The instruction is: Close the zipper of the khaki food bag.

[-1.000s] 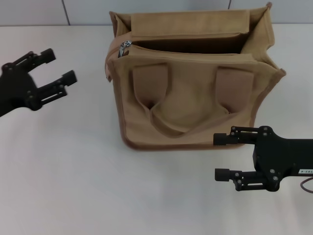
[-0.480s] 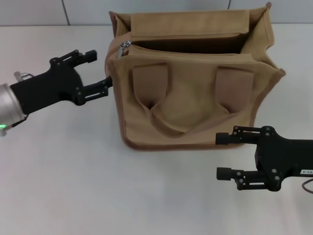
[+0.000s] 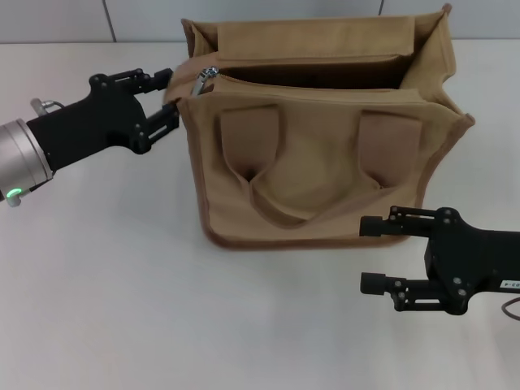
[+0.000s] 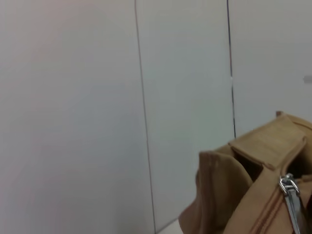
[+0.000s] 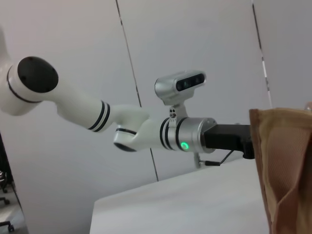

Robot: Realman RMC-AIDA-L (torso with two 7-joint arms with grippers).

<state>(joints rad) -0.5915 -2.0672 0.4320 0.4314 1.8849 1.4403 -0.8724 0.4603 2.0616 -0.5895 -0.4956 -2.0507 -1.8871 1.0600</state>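
The khaki food bag stands upright on the table with its top open and a looped strap handle hanging down its front. The zipper's silver slider sits at the bag's top left corner; it also shows in the left wrist view. My left gripper is open and right against the bag's upper left edge, just left of the slider. My right gripper is open and empty, low by the bag's front right corner.
The white table lies all around the bag. A grey tiled wall stands behind it. The right wrist view shows my left arm reaching to the bag's edge.
My left gripper has moved right and slightly away from me, from open table up to the bag's top left corner. The right gripper and the bag have stayed in place.
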